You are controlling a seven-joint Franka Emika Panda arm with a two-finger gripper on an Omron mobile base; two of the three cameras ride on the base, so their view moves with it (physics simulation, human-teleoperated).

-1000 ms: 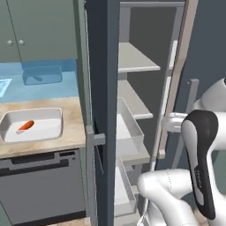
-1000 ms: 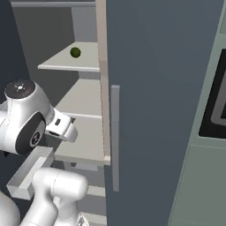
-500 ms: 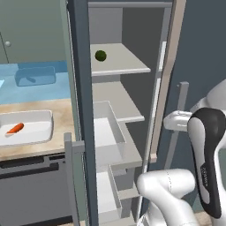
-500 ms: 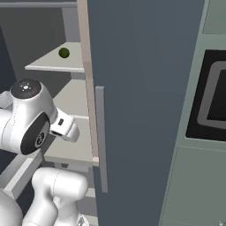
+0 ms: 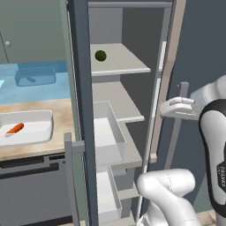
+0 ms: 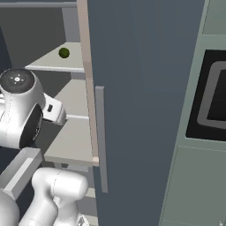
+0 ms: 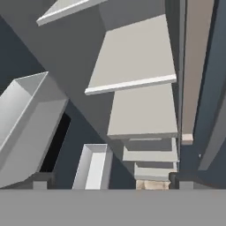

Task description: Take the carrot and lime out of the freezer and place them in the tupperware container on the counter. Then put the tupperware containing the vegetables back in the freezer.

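A: Since the earlier pictures the whole scene has slid leftward in the left base view. That is the base driving, not the things moving. The tall grey freezer (image 5: 119, 110) with its slate-blue door now sits square in front, and its pale shelves are in plain sight.

B: Where's the fruit?

A: The small dark green lime (image 5: 100, 55) rests on the upper pale grey shelf, towards the back left; the right base view shows it there too (image 6: 64, 53). The stubby orange carrot (image 5: 15, 128) already lies in the shallow white tupperware container (image 5: 33, 118) on the beige marbled counter (image 5: 62, 117), left of the freezer.

B: And the claw?

A: Its jaws stand fully apart, holding nothing. The hand view looks down the stack of shelves and the white door bins (image 7: 26, 119), so I judge the hand is pitched downward at about middle-shelf height, just outside the opening.

B: So the lime lies which way?

A: Up and inward from the hand, to its left. A ball has no long axis, so any approach angle serves. The arm is folded, elbow high on the right; it likely must lift and reach in.
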